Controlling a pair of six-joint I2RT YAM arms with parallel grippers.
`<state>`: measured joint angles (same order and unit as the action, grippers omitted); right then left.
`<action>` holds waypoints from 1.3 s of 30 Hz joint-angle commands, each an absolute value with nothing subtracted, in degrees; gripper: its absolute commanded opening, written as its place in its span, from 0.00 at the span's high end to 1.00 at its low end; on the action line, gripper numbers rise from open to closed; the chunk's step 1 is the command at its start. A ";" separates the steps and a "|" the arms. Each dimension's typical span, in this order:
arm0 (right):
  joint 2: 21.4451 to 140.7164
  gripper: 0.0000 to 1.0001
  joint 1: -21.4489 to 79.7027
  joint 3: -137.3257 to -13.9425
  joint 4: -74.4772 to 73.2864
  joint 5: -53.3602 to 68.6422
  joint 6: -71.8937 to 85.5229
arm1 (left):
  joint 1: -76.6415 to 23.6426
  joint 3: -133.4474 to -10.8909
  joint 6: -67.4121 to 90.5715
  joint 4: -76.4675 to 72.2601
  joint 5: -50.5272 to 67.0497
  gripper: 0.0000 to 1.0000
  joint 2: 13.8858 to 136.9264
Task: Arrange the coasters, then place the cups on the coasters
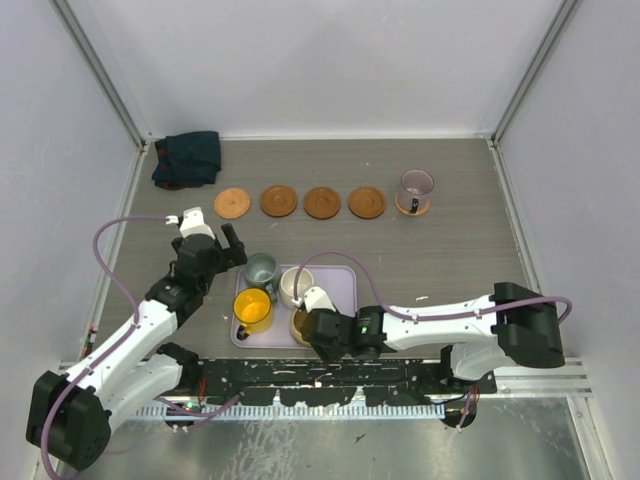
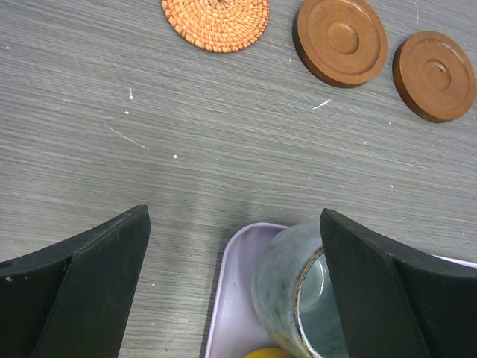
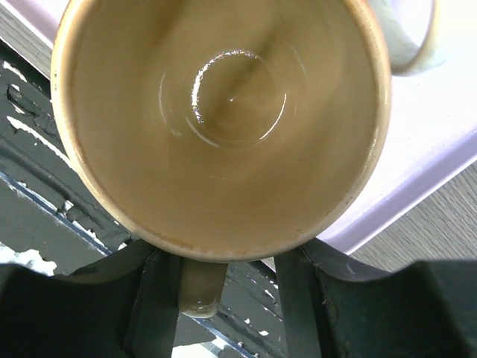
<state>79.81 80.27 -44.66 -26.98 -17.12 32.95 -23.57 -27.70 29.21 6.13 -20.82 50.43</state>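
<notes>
At the near edge of the tray (image 1: 340, 290) the right pincer (image 3: 227, 261), half closed, straddles the handle of the tan cup (image 3: 223, 127) without yet clamping it, ready to carry it to a bare coaster (image 1: 366, 202) in the far row, while the left pincer (image 2: 235, 224) gapes empty beside the grey-green cup (image 2: 287, 291).

1. Top view bright, even, diffuse from overhead; walls (image 1: 320, 60) slightly washed out.
2. Only faint, soft-edged shadows on table (image 1: 450, 250); no glare there.
3. Left wrist view sharp on wood grain; left fingers (image 2: 97, 276) near-black, detail crushed.
4. Right wrist view very close: ring-shaped specular highlights inside tan cup (image 3: 223, 97), rim slightly soft, right fingers (image 3: 153, 306) underexposed.
</notes>
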 commanded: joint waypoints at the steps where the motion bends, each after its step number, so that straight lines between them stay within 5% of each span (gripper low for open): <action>1: 81.05 0.48 80.39 -46.79 -23.73 -19.86 34.57 | -23.83 -27.59 29.71 5.36 -20.66 0.02 49.02; 5: 81.87 0.59 80.41 -47.09 -23.72 -20.03 34.69 | -23.82 -27.60 29.72 5.36 -20.56 0.02 49.09; 13: 82.04 0.99 80.58 -47.32 -24.65 -19.93 35.13 | -23.82 -27.31 29.80 5.45 -20.72 0.02 48.92; 39: 62.45 0.99 79.95 -60.42 -54.15 -57.32 44.63 | -23.82 -26.94 30.22 4.62 -21.77 0.02 49.04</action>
<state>63.92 82.59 -55.59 -53.74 -43.48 42.87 -23.57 -26.85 29.41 6.31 -20.84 50.00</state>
